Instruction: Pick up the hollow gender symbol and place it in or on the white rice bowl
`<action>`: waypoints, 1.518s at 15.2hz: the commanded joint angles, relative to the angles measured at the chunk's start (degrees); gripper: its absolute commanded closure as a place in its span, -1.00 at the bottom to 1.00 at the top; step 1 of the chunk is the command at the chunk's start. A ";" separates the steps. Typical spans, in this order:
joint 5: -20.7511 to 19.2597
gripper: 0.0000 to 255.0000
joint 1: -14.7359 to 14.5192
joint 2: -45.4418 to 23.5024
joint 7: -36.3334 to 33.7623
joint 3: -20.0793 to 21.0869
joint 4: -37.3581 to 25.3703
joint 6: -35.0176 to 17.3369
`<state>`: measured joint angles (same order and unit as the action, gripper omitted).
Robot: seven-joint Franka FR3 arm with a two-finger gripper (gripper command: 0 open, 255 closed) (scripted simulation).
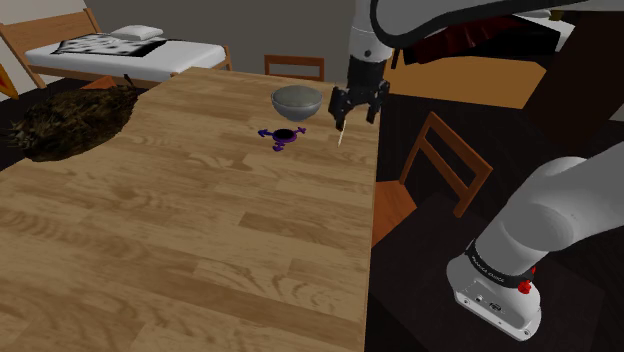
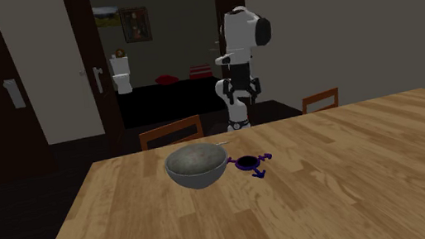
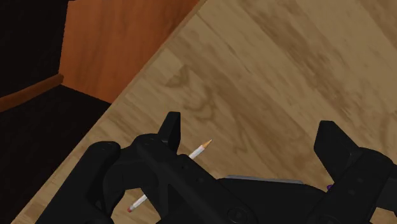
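The black gripper [image 1: 357, 112] has its two fingers [image 3: 170, 129] wide apart, holding nothing, above the wooden table [image 1: 180, 230]. The small purple hollow gender symbol [image 1: 283, 135] lies flat in the shoulder view's upper middle, just beside the round grey bowl [image 1: 297, 99].

A domestic interior is indicated. A wooden dining table [image 1: 180, 240] is flanked by wooden chairs [image 1: 447, 160]; a bed [image 1: 120, 55] with a pillow [image 1: 137, 33] is located beyond it. A toilet [image 2: 121, 74] and a framed picture [image 2: 135, 24] are seen through an open doorway [image 2: 170, 61].
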<state>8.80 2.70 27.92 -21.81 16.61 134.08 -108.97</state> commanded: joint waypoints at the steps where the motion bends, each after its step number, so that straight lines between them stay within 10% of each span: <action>1: -0.81 -1.00 0.87 -4.79 -3.45 2.00 -2.20 -3.50; 16: -20.02 -1.00 1.73 -38.76 -32.44 8.71 -26.44 -14.76; 23: -21.94 -1.00 1.32 -41.68 -33.67 7.99 -24.65 -19.11</action>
<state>-12.76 4.13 -13.25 -55.15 24.69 109.04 -127.23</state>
